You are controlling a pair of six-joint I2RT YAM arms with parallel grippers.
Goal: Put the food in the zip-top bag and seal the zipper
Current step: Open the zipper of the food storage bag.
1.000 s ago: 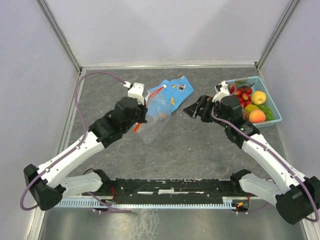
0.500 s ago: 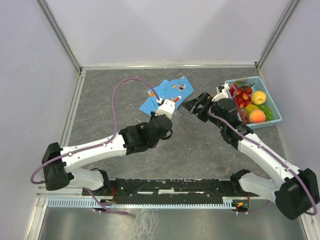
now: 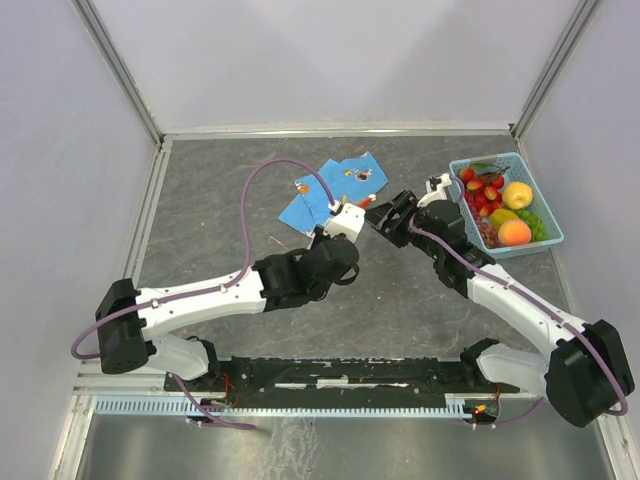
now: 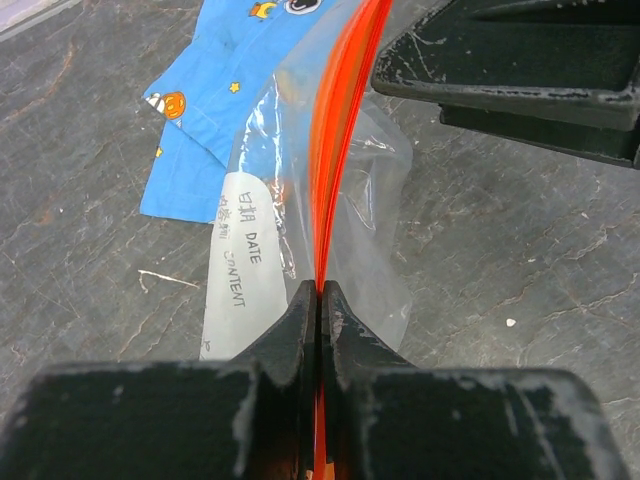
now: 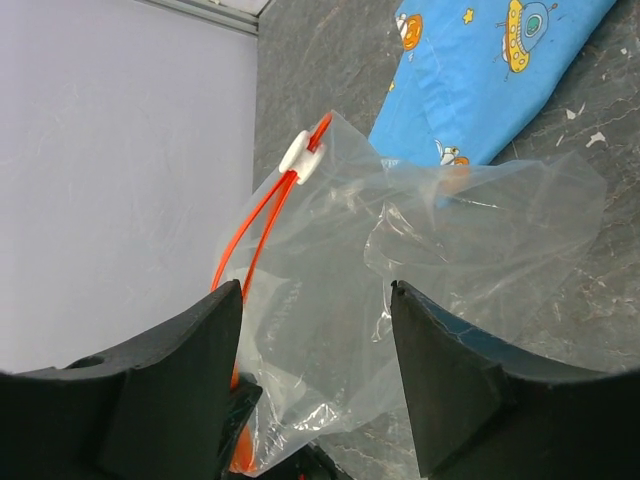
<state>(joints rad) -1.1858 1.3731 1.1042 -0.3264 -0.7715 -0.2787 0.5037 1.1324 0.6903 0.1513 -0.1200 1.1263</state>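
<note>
**Bag presented for filling.** The left gripper (image 4: 320, 292), jaws pressed together, pinches the thin red-orange zipper strip (image 4: 338, 150) of the clear, crinkly zip-top bag (image 4: 375, 260). The bag is held on edge over the grey table (image 4: 520, 280), near a blue patterned cloth (image 4: 200, 110). The right gripper (image 5: 315, 300) has its fingers spread with the bag's film in the gap between them, contact not discernible, while the small toy fruits (image 3: 497, 205) lie in a light-blue plastic basket (image 3: 531, 248), apart from the bag.

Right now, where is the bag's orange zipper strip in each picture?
Top external: zipper is a tiny orange fleck at centre.
Left wrist: zipper runs up the middle from the left hand.
Right wrist: zipper curves down the left side.
Shared landmark: blue cloth.
</note>
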